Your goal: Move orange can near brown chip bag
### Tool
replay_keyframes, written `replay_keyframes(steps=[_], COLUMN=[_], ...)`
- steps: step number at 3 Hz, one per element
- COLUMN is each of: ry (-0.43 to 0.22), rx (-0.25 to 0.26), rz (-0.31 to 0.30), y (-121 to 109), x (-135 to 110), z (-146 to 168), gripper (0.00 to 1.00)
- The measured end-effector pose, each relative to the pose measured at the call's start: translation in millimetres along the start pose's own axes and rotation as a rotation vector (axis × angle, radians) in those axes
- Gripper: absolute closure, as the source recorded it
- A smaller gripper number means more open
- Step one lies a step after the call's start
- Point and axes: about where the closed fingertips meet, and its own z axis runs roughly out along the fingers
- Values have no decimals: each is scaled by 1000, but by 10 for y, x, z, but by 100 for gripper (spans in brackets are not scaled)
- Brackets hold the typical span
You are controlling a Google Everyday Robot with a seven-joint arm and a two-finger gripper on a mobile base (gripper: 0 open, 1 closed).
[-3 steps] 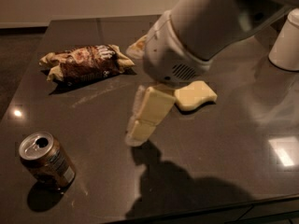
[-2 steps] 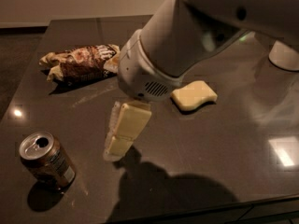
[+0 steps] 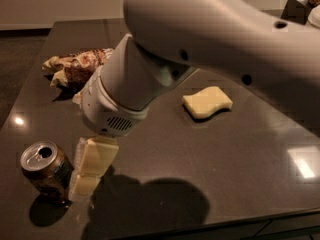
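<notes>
The orange can [image 3: 45,170] stands upright at the front left of the dark table [image 3: 240,159], its silver top and pull-tab hole showing. My gripper [image 3: 89,170] hangs down just to the right of the can, very close to its side or touching it; I cannot tell which. The brown chip bag [image 3: 75,69] lies at the back left of the table, its right end hidden behind my arm. The can is well in front of the bag.
A pale yellow sponge [image 3: 207,102] lies in the middle of the table. A white object [image 3: 315,15] and a dark one [image 3: 295,8] sit at the far right corner. My large white arm covers the upper middle. The table's front edge is close below the can.
My arm and gripper have moved left and down toward the can, from mid-table to right beside it. The can, the bag and the sponge have not moved.
</notes>
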Motion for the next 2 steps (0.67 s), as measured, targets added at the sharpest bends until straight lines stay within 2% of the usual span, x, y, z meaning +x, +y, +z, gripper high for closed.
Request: replay_keyframes(steps=[2], ry=[-48], rx=[-47], rz=[-6], y=[107], x=[-177], z=[426], gripper=[0])
